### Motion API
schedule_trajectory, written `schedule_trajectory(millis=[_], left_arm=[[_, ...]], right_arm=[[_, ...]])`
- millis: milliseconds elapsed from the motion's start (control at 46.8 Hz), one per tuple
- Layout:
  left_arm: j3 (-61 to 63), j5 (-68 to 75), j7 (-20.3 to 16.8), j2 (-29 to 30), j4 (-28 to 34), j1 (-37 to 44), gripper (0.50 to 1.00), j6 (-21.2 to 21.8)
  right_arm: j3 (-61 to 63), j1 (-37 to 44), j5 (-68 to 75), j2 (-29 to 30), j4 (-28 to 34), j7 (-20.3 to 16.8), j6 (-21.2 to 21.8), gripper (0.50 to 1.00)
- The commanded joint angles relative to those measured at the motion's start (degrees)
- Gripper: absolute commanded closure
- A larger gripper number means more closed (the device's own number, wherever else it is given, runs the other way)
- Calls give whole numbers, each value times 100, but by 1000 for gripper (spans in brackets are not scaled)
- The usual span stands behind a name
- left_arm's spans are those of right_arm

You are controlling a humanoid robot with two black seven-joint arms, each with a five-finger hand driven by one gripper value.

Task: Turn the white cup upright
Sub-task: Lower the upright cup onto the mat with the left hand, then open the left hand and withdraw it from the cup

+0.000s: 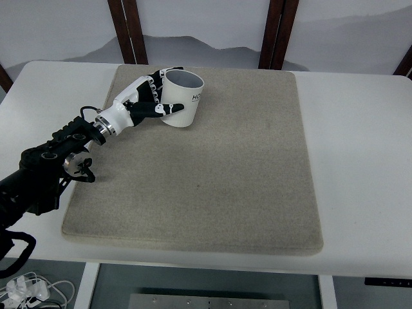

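A white cup (183,100) with dark print on its side is held above the far left part of the beige mat (212,174), mouth up and leaning slightly. My left hand (149,95) is wrapped around the cup's left side, thumb across the front and the other fingers behind the rim. The left arm runs in from the lower left edge. No right arm shows.
The mat lies on a white table (360,141). Dark wooden posts (129,29) stand behind the table's far edge. Cables (29,290) lie on the floor at the lower left.
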Motion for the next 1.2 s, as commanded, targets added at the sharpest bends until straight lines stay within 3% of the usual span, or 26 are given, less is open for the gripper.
schedule_trajectory(millis=[0,192,598,683,812,1175], left_arm=[[157,-1,0,-3,0,0,934,181],[184,-10,0,-3,0,71,924,295],[184,-28,0,-74,8,167,662,463],[192,-19,0,-74,0,185,568,445],[175,-54,0,-65,0,185,512,427],[105,-71,0,-3,-71,132,500,243]], right_arm=[[0,0,0,0,0,1,0,548],[0,0,0,0,0,1,0,548],[0,0,0,0,0,1,0,548],[0,0,0,0,0,1,0,548],[0,0,0,0,0,1,0,548],[0,0,0,0,0,1,0,548]])
